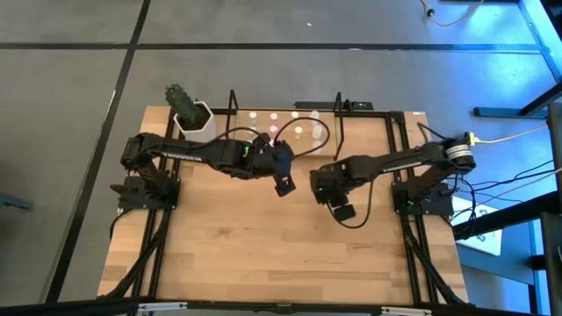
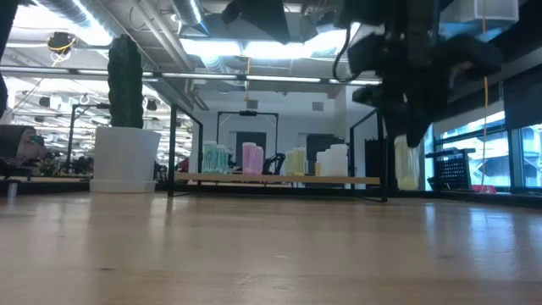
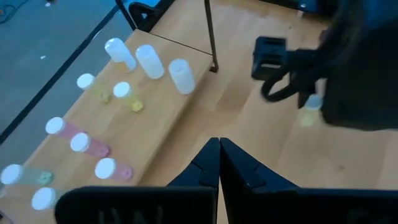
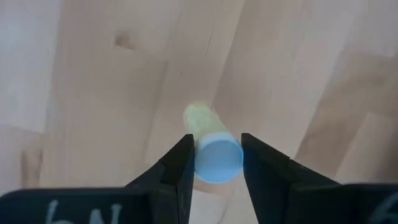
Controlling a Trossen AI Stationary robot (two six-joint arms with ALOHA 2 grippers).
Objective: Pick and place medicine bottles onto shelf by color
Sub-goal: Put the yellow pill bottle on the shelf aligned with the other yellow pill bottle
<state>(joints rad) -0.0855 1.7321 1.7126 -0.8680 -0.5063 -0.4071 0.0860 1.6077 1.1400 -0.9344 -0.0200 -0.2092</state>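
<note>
Eleven medicine bottles (image 3: 151,61) on one shelf (image 3: 161,118), one yellow bottle (image 4: 214,149) held.

shelf at your twelve o'clock, bottles on it

the shelf (image 1: 285,123) sits at the table's (image 1: 263,254) twelve o'clock edge, bottles (image 3: 149,61) on its floor; the cactus pot (image 1: 193,118) stands at its nine o'clock.

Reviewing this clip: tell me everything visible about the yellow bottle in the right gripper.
The small pale-yellow, translucent, plastic-looking cylindrical bottle with a whitish round cap is clamped at its cap end between the right gripper's two dark fingers. It hangs upright, cap up, clear above the light wooden table, touching nothing else.
</note>
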